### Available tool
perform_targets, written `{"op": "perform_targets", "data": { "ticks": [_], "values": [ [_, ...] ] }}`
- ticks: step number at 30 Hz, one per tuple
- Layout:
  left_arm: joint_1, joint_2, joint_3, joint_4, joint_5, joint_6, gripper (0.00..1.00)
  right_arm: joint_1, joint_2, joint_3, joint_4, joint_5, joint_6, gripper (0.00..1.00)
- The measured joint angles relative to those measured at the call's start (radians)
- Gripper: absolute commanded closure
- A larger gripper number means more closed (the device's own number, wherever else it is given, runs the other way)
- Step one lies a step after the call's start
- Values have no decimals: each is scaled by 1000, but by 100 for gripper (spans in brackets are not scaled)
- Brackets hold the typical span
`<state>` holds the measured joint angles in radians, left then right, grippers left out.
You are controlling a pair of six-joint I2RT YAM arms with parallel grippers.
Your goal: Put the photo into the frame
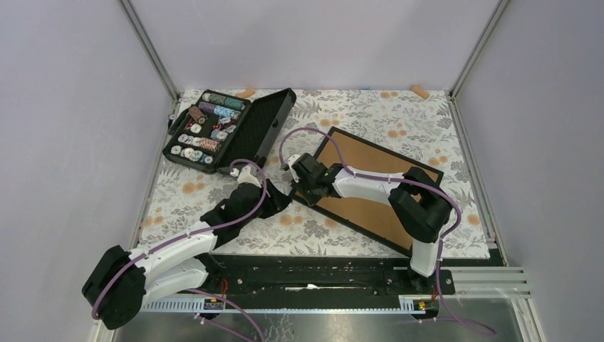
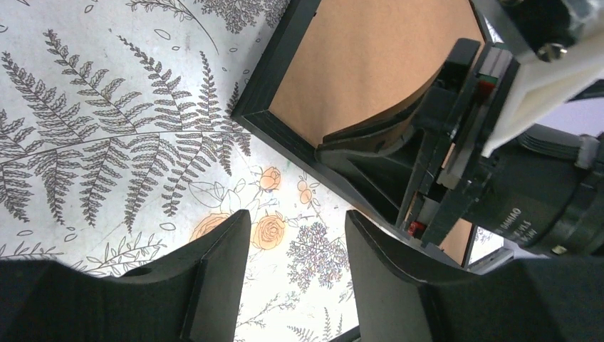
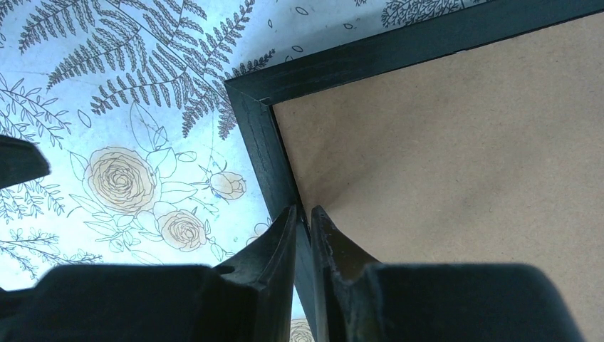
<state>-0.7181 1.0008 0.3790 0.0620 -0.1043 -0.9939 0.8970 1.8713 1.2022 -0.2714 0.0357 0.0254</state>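
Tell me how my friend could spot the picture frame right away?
Look at the flowery tablecloth. Right of its middle lies the frame, a big flat black rectangle with brown board facing up. The black case to its left is smaller, open and full of thread spools.

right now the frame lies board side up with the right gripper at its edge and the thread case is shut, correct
No, the thread case lies open, as the top view shows. The frame does lie board side up with the right gripper at its edge.
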Motion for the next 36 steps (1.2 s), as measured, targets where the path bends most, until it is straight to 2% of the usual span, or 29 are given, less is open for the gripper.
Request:
{"op": "perform_targets", "data": {
  "ticks": [10, 16, 25, 29, 36],
  "values": [
    [-1, -71, 0, -39, 3, 21, 43, 11, 5, 2, 3, 36, 10, 100],
    [-1, -72, 0, -60, 3, 22, 43, 4, 19, 18, -12, 50, 58, 100],
    [-1, -78, -2, -69, 3, 21, 43, -50, 13, -26, 90, 43, 75, 100],
    [-1, -79, -4, -69, 3, 21, 43, -119, -3, -69, 155, -68, 85, 100],
    [-2, -79, -8, -69, 3, 21, 43, -230, 38, -48, 146, -311, 133, 100]
  ]
}}
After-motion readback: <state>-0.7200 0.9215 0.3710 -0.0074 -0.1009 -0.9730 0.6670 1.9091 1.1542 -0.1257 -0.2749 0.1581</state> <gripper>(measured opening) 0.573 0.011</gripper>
